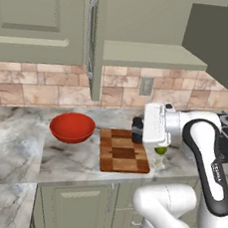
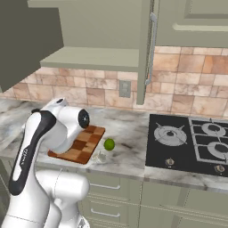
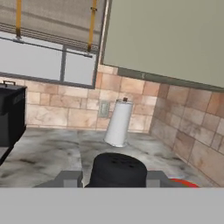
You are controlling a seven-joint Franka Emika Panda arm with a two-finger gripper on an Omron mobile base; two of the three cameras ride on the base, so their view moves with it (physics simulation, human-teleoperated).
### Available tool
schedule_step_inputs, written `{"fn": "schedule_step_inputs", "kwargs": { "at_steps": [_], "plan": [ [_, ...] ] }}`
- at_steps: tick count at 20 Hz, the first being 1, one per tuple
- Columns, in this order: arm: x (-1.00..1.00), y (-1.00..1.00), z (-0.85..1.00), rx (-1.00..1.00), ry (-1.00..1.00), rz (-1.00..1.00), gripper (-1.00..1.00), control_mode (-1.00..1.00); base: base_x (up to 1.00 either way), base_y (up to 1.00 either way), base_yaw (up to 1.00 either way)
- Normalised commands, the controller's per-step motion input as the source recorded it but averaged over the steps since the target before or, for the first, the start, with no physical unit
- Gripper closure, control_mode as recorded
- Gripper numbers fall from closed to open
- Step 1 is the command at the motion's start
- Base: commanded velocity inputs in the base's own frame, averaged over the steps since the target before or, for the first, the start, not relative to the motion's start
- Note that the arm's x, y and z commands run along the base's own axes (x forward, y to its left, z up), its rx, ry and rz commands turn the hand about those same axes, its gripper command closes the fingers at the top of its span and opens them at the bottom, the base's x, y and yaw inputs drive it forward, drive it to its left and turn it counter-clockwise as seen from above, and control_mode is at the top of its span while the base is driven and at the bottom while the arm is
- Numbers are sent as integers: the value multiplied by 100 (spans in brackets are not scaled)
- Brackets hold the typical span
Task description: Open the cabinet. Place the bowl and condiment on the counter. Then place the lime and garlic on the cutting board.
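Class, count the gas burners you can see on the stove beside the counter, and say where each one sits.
3. On the stove, one burner sits nearest the counter; two more lie toward the right edge, one behind the other. Others may lie beyond the frame.

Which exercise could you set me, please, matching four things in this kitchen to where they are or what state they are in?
Things:
1. bowl
2. lime
3. condiment
4. cabinet

Places or states:
A. on the counter, between the cutting board and the hob
B. open
C. on the counter, on the side of the cutting board away from the hob
D. between the fingers of the gripper

Pairs: 1-C, 2-A, 3-D, 4-B.
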Motion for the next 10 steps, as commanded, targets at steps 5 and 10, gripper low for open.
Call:
{"fn": "schedule_step_inputs", "kwargs": {
  "at_steps": [5, 10],
  "plan": [
    [-13, 0, -35, -3, 5, 2, 100, -100, 0, 0, 0],
    [-9, -1, -31, -3, 6, 2, 100, -100, 0, 0, 0]
  ]
}}
